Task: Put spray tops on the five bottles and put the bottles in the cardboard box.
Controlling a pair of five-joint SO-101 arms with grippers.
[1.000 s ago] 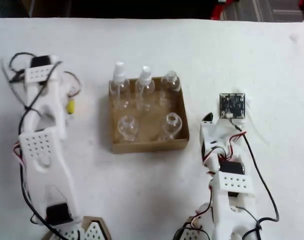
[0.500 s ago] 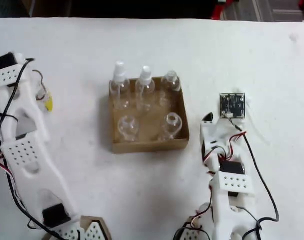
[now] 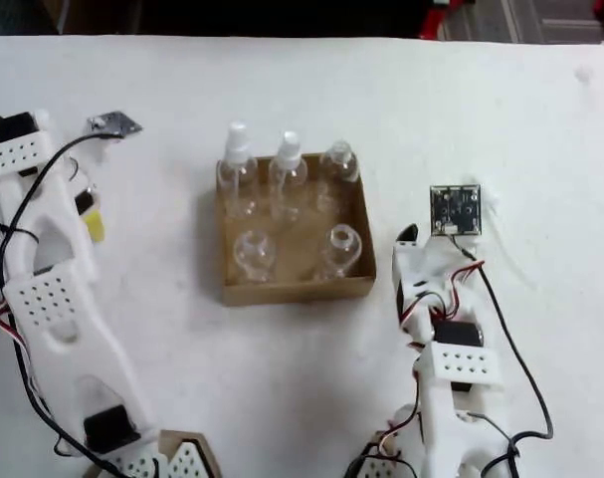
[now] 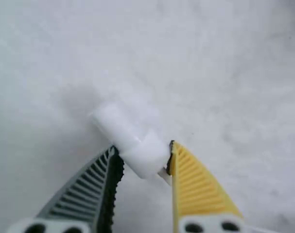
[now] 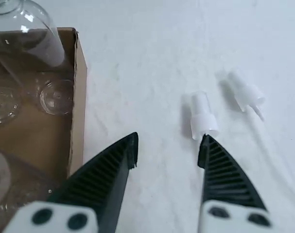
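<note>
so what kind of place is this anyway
Probably a robotics lab or hobby workbench: two white printed arms with loose wiring sit on a white table, beside a cardboard box of clear bottles, and the left pincer grips a spray top.

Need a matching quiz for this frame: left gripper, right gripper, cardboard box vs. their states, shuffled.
Things:
1. left gripper
2. right gripper
3. cardboard box

States:
A. holds five bottles
B. shut on a spray top
C. open, beside loose spray tops on the table

Pairs: 1-B, 2-C, 3-A
</note>
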